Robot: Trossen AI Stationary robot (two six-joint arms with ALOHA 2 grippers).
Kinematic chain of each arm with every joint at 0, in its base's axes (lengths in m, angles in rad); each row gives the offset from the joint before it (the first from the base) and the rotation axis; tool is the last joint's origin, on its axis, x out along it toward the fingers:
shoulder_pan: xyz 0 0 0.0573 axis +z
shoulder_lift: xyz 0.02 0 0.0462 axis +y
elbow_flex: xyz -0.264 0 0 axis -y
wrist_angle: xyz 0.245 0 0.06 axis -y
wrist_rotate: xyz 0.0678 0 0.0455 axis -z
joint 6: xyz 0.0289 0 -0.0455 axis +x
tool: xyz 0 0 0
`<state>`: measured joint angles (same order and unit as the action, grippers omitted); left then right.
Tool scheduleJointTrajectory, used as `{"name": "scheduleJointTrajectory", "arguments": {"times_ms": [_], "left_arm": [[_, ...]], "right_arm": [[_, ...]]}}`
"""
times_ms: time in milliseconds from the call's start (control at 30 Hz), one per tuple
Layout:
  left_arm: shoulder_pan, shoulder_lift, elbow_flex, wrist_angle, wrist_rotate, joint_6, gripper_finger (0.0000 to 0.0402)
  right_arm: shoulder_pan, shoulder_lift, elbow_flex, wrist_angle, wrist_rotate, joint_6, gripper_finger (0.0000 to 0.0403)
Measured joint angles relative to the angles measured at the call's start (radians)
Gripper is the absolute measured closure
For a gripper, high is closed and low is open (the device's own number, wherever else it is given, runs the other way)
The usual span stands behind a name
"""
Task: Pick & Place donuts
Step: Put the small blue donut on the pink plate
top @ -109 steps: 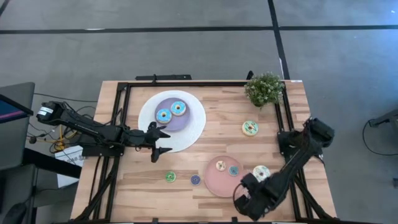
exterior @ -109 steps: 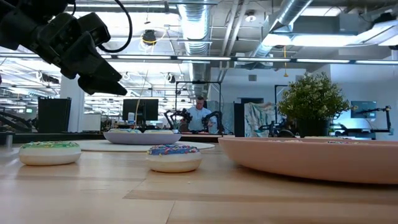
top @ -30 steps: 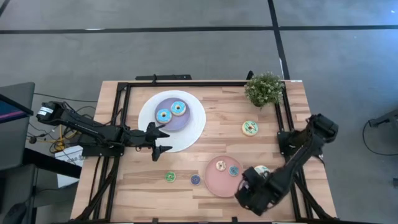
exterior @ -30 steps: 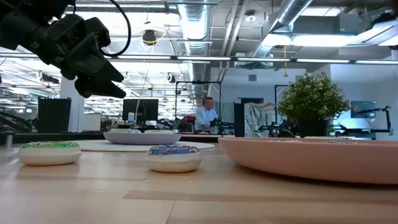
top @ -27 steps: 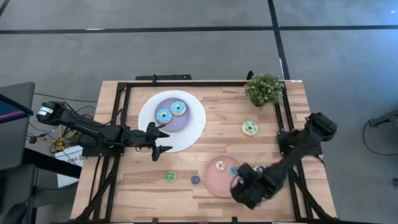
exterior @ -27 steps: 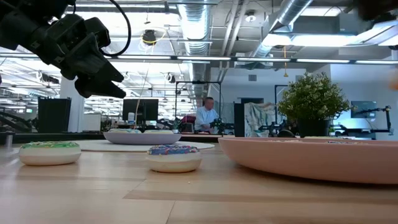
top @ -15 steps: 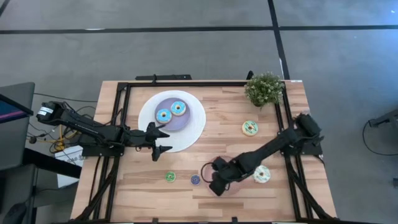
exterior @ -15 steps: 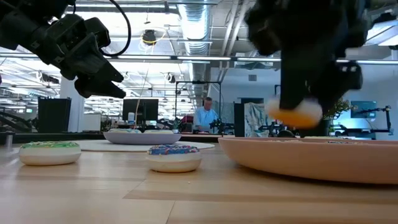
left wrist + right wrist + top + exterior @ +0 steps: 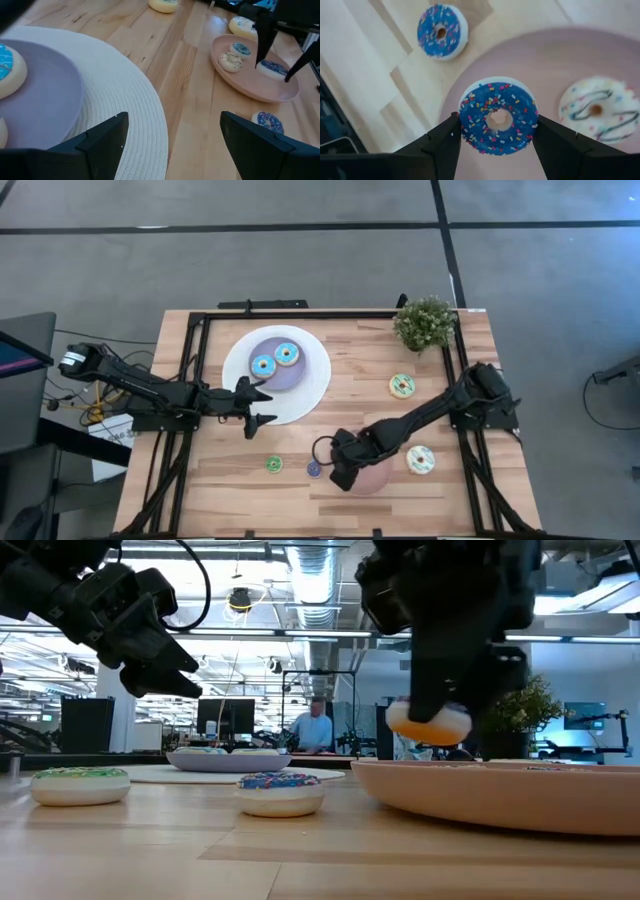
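High view: my right gripper (image 9: 340,470) reaches over the near-left edge of the pink plate (image 9: 372,478), with two mini donuts on bare wood just outside my fingers. My left gripper (image 9: 256,406) waits at the rim of the white plate (image 9: 312,385), jaws apart and empty. The lilac plate (image 9: 290,374) there carries two blue donuts.

Low view: the donut I carry (image 9: 428,723) hangs clear above the pink plate's rim (image 9: 480,790), not touching it.

Left wrist view: beyond my open left fingers (image 9: 100,137) lie the white plate (image 9: 130,115) and, farther off, the pink plate (image 9: 280,90) with minis on it.

Right wrist view: my right jaws are clamped on a blue sprinkled mini (image 9: 497,116), one finger at each side. Directly beyond it is the pink plate (image 9: 560,65); a white-iced mini (image 9: 596,111) lies on it beside my grip, and another blue mini (image 9: 441,31) lies off it on the wood.

Step, as I judge it: placing. Next: lower until the donut rests on the plate, clear of the white-iced one, then part the jaws.
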<state>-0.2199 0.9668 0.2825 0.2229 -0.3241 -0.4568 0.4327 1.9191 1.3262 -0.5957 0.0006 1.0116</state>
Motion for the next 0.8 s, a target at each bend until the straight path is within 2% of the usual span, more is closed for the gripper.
{"name": "scheduleJointTrajectory", "arguments": {"times_ms": [433,800], "left_arm": [[0.000,0.000,0.000,-0.007,-0.001,0.000,0.0093],[0.000,0.000,0.000,-0.007,-0.001,0.000,0.0093]], "right_arm": [[-0.014,0.032,0.000,0.022,-0.028,-0.044,0.0181],[-0.015,0.032,0.000,0.004,-0.028,-0.044,0.0130]]}}
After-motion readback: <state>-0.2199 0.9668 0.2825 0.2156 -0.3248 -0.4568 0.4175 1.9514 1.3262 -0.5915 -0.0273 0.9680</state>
